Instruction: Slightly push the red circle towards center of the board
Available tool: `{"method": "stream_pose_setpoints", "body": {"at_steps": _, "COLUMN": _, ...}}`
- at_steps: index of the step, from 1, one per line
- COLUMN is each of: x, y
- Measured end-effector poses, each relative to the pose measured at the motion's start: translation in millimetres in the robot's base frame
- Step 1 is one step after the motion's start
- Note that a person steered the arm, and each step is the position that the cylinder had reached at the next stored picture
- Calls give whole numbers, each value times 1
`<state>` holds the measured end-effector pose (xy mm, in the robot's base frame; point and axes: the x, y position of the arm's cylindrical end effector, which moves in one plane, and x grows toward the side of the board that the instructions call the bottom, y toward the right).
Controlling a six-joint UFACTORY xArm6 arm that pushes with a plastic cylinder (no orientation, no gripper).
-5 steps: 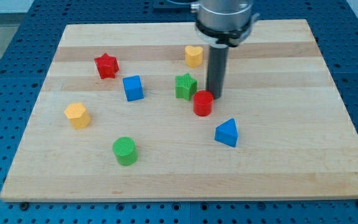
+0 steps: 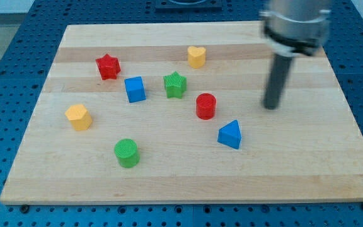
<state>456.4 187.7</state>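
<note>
The red circle [image 2: 205, 105] is a short red cylinder standing near the middle of the wooden board [image 2: 307, 157]. My tip [image 2: 270, 107] is the lower end of the dark rod, well to the view's right of the red circle and apart from it. A green star [image 2: 175, 84] lies up and left of the red circle. A blue triangle [image 2: 230, 135] lies below and right of it. The tip touches no block.
A blue cube [image 2: 135, 89], a red star [image 2: 108, 66] and a yellow heart [image 2: 196, 57] lie in the upper half. A yellow hexagon [image 2: 78, 117] and a green circle [image 2: 126, 152] lie at the lower left.
My tip has swung from just above the red circle to well to the view's right. The green star has shifted a little left and up. The red circle has stayed about where it was.
</note>
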Motion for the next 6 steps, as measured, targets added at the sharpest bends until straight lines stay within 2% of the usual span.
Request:
{"method": "stream_pose_setpoints", "body": {"at_steps": 1, "x": 88, "y": -9}}
{"method": "stream_pose_setpoints", "body": {"at_steps": 2, "x": 96, "y": -59}}
{"method": "stream_pose_setpoints", "body": {"at_steps": 4, "x": 83, "y": -129}}
{"method": "stream_pose_setpoints", "body": {"at_steps": 6, "x": 26, "y": -131}}
